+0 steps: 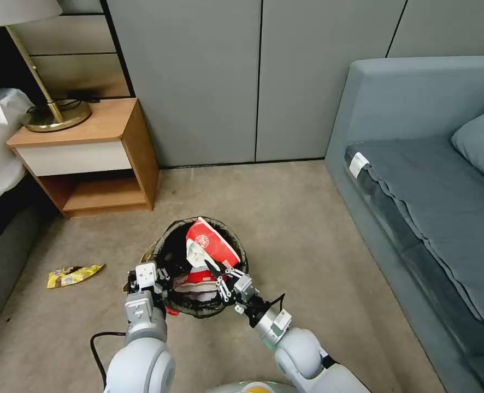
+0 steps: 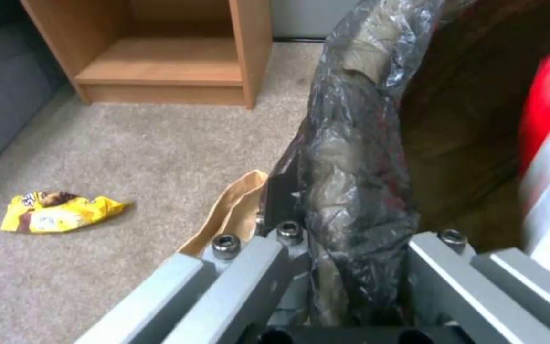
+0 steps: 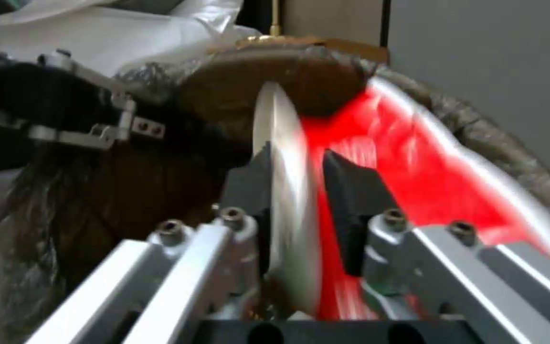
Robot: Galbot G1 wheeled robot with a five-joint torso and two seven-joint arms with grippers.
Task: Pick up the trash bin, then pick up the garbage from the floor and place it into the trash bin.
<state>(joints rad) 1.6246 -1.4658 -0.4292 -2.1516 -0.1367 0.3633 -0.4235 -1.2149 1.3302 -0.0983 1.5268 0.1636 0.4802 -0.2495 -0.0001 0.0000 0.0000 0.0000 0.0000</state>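
The small round trash bin lined with a dark translucent bag [image 1: 172, 256] was held on the beige carpet [image 1: 307, 229] by the left gripper [image 1: 148, 277], whose jaws were clamped over the bag-covered rim. The right gripper [image 1: 224, 277] was positioned over the bin's mouth, its jaws opening at the edge of a crushed red-and-white paper cup [image 1: 212, 245], which was partly inside the bin. A yellow snack wrapper [image 1: 71, 274] was seen on the carpet near the wooden nightstand [image 1: 89, 158], and a tan paper piece [image 2: 234, 212] lay just beside the bin.
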